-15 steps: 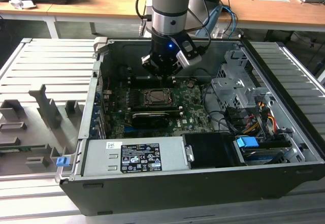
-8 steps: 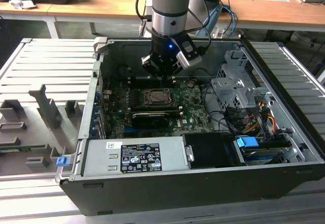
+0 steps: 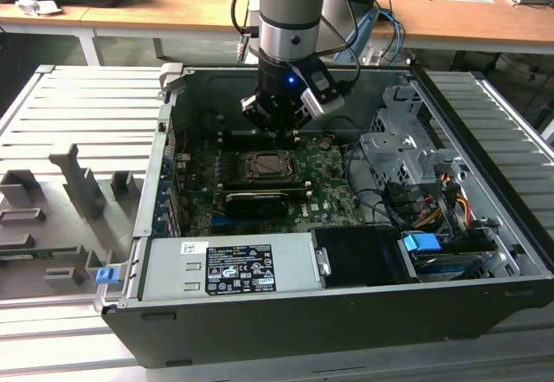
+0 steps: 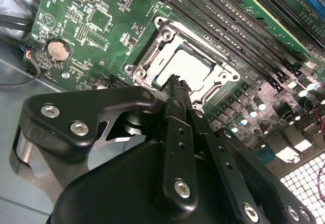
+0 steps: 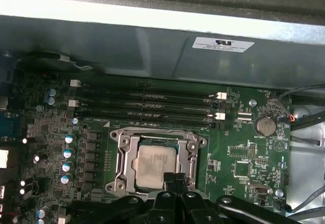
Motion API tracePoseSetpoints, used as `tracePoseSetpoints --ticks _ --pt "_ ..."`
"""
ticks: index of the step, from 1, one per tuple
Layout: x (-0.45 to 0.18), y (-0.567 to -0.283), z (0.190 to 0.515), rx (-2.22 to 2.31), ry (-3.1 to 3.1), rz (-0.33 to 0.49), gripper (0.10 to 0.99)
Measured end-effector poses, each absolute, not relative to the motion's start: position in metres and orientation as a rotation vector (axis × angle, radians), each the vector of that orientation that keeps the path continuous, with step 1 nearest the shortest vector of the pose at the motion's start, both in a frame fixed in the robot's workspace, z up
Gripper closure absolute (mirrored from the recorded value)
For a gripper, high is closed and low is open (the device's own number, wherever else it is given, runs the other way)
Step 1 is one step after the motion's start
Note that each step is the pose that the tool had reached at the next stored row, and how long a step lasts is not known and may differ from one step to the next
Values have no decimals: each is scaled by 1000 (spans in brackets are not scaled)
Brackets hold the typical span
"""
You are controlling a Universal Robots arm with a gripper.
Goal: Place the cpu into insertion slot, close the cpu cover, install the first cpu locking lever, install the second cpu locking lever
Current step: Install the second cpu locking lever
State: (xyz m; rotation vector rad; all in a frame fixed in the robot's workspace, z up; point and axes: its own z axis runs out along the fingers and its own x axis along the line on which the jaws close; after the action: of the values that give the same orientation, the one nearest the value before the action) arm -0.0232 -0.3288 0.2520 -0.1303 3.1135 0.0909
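Black fingertips pressed together and gripping nothing, the tool (image 4: 175,82) is hovering just above the cpu (image 5: 154,164), which is lying in the insertion slot (image 5: 125,155) beneath the closed cpu cover (image 5: 189,158), near the motherboard's (image 5: 244,153) centre, beside four memory slots (image 5: 147,104).

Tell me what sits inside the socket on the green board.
The chip, with its pale metal top, lies inside the socket, framed by the metal cover. The gripper covers the socket's near edge, and the contacts under the chip are hidden.
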Motion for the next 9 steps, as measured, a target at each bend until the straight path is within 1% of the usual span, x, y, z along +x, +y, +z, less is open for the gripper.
tracePoseSetpoints --ticks 9 --pt "-23 -332 252 -130 3113 91 980"
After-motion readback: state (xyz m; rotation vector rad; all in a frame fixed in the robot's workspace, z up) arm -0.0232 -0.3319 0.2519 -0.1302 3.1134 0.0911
